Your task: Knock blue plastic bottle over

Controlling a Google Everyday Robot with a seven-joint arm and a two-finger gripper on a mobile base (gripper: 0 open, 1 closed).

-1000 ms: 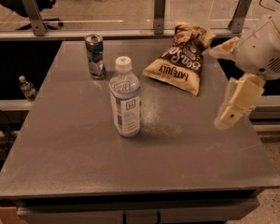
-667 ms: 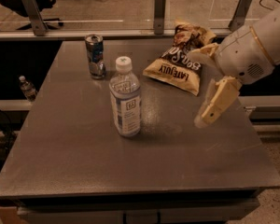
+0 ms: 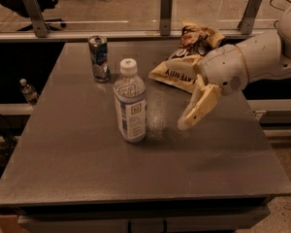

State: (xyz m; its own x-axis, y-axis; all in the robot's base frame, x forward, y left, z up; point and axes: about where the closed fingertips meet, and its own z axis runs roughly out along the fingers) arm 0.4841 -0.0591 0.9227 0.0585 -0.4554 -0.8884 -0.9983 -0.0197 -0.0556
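A: Step in hand?

B: Approach, I judge. The bottle [image 3: 130, 106] stands upright on the table [image 3: 87, 178], untouched. The gripper [image 3: 186, 122] hangs to the right of the bottle, near but apart, slanting down toward it. It is spread.

A: Next move?

B: Probably a sideways push into the bottle, high on its body so it tips rather than slides.

A: Count?

B: One bottle, one can [image 3: 99, 58] behind and left of it, one snack bag [image 3: 177, 72] behind and right, one small bottle [image 3: 28, 91] far off left.

Dented can [image 3: 99, 58], chip bag [image 3: 177, 72] on table [image 3: 87, 178].
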